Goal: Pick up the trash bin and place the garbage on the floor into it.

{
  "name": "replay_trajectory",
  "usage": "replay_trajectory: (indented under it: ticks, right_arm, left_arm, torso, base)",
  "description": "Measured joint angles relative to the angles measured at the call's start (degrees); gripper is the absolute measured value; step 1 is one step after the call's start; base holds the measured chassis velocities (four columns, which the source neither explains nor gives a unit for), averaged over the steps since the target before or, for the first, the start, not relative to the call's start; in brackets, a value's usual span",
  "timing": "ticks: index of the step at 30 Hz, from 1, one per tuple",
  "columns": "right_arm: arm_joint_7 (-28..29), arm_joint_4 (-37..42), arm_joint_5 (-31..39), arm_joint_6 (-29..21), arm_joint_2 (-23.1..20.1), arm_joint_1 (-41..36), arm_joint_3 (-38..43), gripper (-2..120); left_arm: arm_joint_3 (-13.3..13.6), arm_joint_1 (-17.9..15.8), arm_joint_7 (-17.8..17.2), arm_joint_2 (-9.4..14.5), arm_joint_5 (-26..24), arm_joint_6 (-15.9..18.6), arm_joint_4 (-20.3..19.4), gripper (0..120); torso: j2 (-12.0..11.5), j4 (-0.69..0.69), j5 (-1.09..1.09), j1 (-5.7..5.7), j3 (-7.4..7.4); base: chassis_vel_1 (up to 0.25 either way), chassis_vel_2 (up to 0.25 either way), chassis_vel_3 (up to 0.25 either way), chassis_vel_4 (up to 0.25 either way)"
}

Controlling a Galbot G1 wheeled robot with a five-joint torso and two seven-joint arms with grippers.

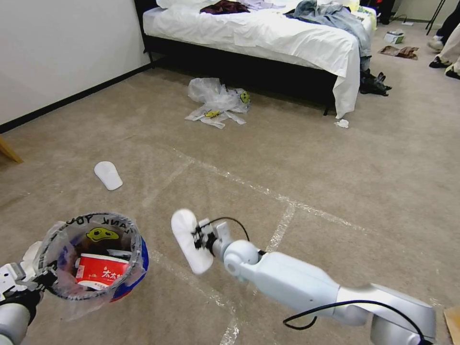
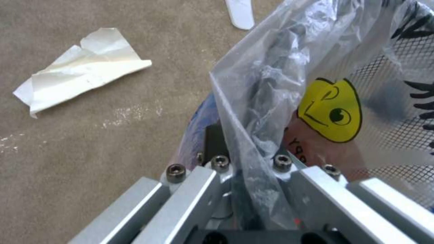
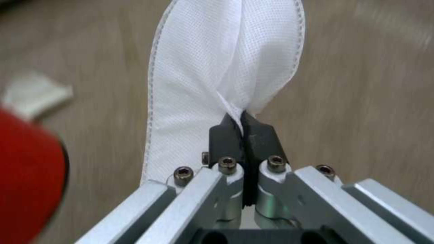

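Carpet (image 1: 297, 143); left end effector (image 1: 40, 280) clamps bin (image 1: 129, 273), right (image 1: 197, 238) pinches slipper (image 1: 189, 242).

A trash bin (image 1: 96, 258) hangs above the floor (image 1: 297, 158) at the robot's near left, its rim clamped in the left gripper (image 1: 40, 280), with a carton (image 1: 100, 270) lying inside it. Just right of the bin, apart from it, a slipper (image 1: 190, 242) hangs off the floor, pinched in the right gripper (image 1: 199, 238). Beyond the bin, a second slipper (image 1: 108, 175) lies on the floor. Farther beyond the bin and to its right, a heap of plastic bags (image 1: 216, 101) lies before a bed (image 1: 268, 36). A paper scrap (image 1: 342, 123) lies well right of the bin, at the bed's corner. Crumpled paper (image 2: 81, 73) lies on the floor beside the bin.
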Motion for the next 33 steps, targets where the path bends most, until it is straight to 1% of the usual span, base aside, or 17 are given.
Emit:
replay_trajectory:
  ticks: [2, 4, 5, 8, 11, 14, 16, 17, 18, 20, 21, 23, 24, 25, 27, 30, 33]
  right_arm:
    - [-0.24, 1.05, -0.48, 0.61, -0.29, 0.63, 1.01, 0]
    - [-0.86, 4.21, -0.82, 1.81, -0.59, 2.31, 3.17, 0]
    - [-0.86, 4.21, -0.82, 1.81, -0.59, 2.31, 3.17, 0]
    - [-2.74, 10.45, -0.64, 4.33, -0.54, 5.33, 5.16, 0]
    - [-3.22, 11.72, -0.62, 5.00, -0.47, 6.05, 5.30, 0]
    - [-5.97, 17.22, -0.44, 8.48, 0.41, 9.50, 5.63, 0]
    - [-6.27, 17.59, -0.38, 8.82, 0.50, 9.72, 5.61, 0]
    - [-7.72, 19.23, -0.02, 10.74, 0.95, 10.68, 4.89, 0]
    - [-7.72, 19.23, -0.02, 10.74, 0.95, 10.68, 4.89, 0]
    - [-9.41, 19.88, 0.20, 13.74, 1.76, 11.16, 3.47, 0]
    - [-9.41, 19.88, 0.20, 13.74, 1.76, 11.16, 3.47, 0]
    - [-12.93, 19.81, 0.26, 18.35, 3.17, 11.48, 1.31, 0]
    - [-12.93, 19.81, 0.26, 18.35, 3.17, 11.48, 1.31, 0]
    - [-14.82, 19.19, 0.02, 20.21, 3.84, 11.61, 0.29, 0]
    - [-15.88, 18.71, -0.14, 21.13, 4.21, 11.63, -0.36, 0]
    - [-19.60, 15.55, -2.08, 24.73, 5.39, 11.62, -2.84, 0]
    - [-20.15, 14.37, -2.95, 25.61, 5.69, 11.49, -3.74, 0]
  left_arm:
    - [0.00, 0.11, -0.01, 0.16, -0.05, 0.02, 0.01, 1]
    - [0.00, 0.24, -0.08, 0.44, -0.53, 0.14, 0.00, 1]
    - [0.00, 0.24, -0.08, 0.44, -0.53, 0.14, 0.00, 1]
    - [0.50, 0.21, -0.51, 0.63, -1.18, 0.45, -0.01, 1]
    - [0.63, 0.19, -0.55, 0.65, -1.23, 0.50, -0.01, 1]
    - [1.62, -0.14, -0.78, 0.78, -1.26, 0.70, -0.05, 1]
    - [1.70, -0.19, -0.80, 0.79, -1.28, 0.72, -0.05, 1]
    - [2.13, -0.33, -1.01, 0.79, -1.33, 0.78, -0.05, 1]
    - [2.13, -0.33, -1.01, 0.79, -1.33, 0.78, -0.05, 1]
    - [2.54, -0.37, -1.11, 0.77, -1.33, 0.85, -0.05, 1]
    - [2.54, -0.37, -1.11, 0.77, -1.33, 0.85, -0.05, 1]
    - [3.01, -0.38, -1.27, 0.79, -1.37, 0.94, -0.25, 1]
    - [3.01, -0.38, -1.27, 0.79, -1.37, 0.94, -0.25, 1]
    - [3.19, -0.37, -1.34, 0.80, -1.43, 0.98, -0.45, 1]
    - [3.28, -0.34, -1.38, 0.81, -1.47, 0.99, -0.60, 1]
    - [3.62, -0.07, -1.59, 0.80, -1.89, 1.03, -1.11, 1]
    - [3.71, -0.01, -1.65, 0.76, -1.94, 1.03, -1.29, 1]
  torso:
    - [0.00, 0.00, -0.01, 0.00, 0.00]
    - [0.00, 0.00, 0.00, 0.00, 0.00]
    - [0.00, 0.00, 0.00, 0.00, 0.00]
    - [0.00, 0.00, -0.01, 0.00, 0.00]
    - [0.00, 0.01, -0.01, 0.00, 0.00]
    - [0.00, 0.00, -0.01, 0.00, 0.00]
    - [0.00, 0.00, -0.01, 0.00, 0.00]
    - [0.01, 0.00, -0.01, 0.00, 0.00]
    - [0.01, 0.00, -0.01, 0.00, 0.00]
    - [0.00, 0.00, -0.01, 0.00, 0.00]
    - [0.00, 0.00, -0.01, 0.00, 0.00]
    - [0.00, 0.00, -0.02, 0.00, 0.00]
    - [0.00, 0.00, -0.02, 0.00, 0.00]
    - [0.00, 0.00, -0.02, 0.00, -0.01]
    - [0.00, 0.01, -0.02, 0.00, 0.00]
    - [0.00, 0.00, -0.02, 0.00, -0.01]
    - [0.00, 0.00, -0.02, 0.00, 0.00]
  base:
    - [0.000, 0.000, 0.000, 0.000]
    - [0.000, 0.000, 0.000, 0.000]
    - [0.000, 0.000, 0.000, 0.000]
    - [0.000, 0.000, 0.000, 0.000]
    - [0.000, 0.000, 0.000, 0.000]
    - [0.000, 0.000, 0.000, 0.000]
    - [0.000, 0.000, 0.000, 0.000]
    - [0.000, 0.000, 0.000, 0.000]
    - [0.000, 0.000, 0.000, 0.000]
    - [0.000, 0.000, 0.000, 0.000]
    - [0.000, 0.000, 0.000, 0.000]
    - [0.000, 0.000, 0.000, 0.000]
    - [0.000, 0.000, 0.000, 0.000]
    - [0.000, 0.000, 0.000, 0.000]
    - [0.000, 0.000, 0.000, 0.000]
    - [0.000, 0.000, 0.000, 0.000]
    - [0.000, 0.000, 0.000, 0.000]
